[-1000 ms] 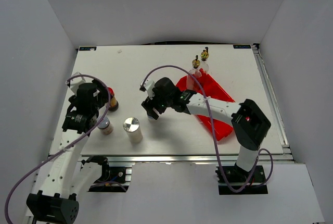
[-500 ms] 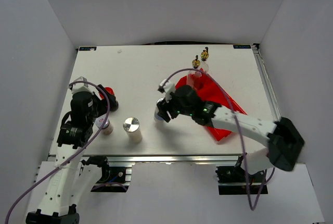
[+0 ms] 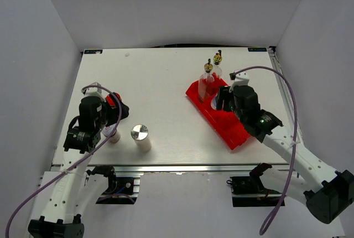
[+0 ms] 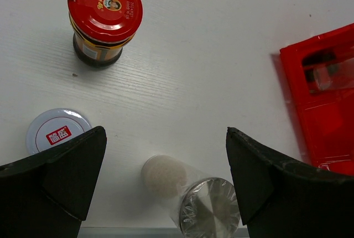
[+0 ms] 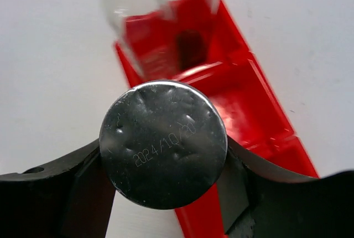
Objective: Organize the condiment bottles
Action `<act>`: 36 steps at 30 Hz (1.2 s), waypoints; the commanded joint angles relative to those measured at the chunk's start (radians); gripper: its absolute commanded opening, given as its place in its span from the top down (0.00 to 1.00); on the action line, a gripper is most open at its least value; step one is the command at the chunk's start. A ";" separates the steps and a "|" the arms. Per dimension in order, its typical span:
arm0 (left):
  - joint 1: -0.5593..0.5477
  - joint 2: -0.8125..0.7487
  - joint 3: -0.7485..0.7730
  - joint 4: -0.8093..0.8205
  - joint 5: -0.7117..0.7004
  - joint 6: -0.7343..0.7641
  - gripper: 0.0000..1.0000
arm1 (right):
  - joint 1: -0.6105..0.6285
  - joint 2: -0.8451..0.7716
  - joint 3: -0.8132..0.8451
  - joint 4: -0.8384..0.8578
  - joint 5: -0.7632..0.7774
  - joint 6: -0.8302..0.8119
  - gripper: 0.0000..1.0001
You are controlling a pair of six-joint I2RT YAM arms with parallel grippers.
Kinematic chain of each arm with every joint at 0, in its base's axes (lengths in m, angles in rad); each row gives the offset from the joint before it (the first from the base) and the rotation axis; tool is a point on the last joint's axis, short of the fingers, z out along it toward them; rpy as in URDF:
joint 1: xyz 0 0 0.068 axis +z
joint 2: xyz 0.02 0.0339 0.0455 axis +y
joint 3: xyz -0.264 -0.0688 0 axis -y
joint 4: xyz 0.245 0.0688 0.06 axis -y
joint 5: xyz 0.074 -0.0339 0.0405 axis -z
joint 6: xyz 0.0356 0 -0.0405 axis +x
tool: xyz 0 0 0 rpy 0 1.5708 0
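My right gripper (image 3: 222, 99) is shut on a silver-lidded shaker (image 5: 163, 150) and holds it over the red divided bin (image 3: 229, 129), next to a clear glass bottle (image 5: 145, 11). Two gold-topped glass bottles (image 3: 208, 78) (image 3: 218, 61) stand at the bin's far end. My left gripper (image 3: 116, 116) is open above the table's left side. In the left wrist view the red-lidded brown jar (image 4: 104, 15) stands beyond its fingers, a white-topped shaker (image 4: 52, 133) is by the left finger, and a silver-lidded shaker (image 4: 193, 199) stands between the fingers, lower down. That shaker also shows in the top view (image 3: 140, 136).
The red bin (image 4: 323, 99) lies diagonally on the right half of the table. White walls close in the table on three sides. The table's near edge runs just below the shakers.
My right arm has carried the silver-lidded shaker from the table's middle rightward over the red bin. My left arm has shifted slightly toward the near edge, still open.
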 commanded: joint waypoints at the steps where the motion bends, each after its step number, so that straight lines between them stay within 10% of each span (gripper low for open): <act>1: -0.004 0.003 0.001 -0.003 0.030 0.025 0.02 | -0.066 0.014 0.008 0.052 0.050 0.009 0.92; 15: -0.004 0.035 -0.020 -0.001 -0.009 0.025 0.02 | -0.259 0.245 -0.021 0.184 0.004 -0.004 0.87; 22: -0.005 0.038 -0.045 0.062 0.004 -0.012 0.02 | -0.277 0.306 -0.061 0.273 -0.019 0.001 0.51; 26: -0.004 0.044 -0.025 0.053 -0.060 -0.019 0.02 | -0.287 0.340 -0.046 0.249 -0.003 0.003 0.11; 36: -0.005 0.043 -0.005 0.043 -0.114 -0.029 0.02 | -0.287 0.156 0.023 0.082 -0.061 -0.045 0.11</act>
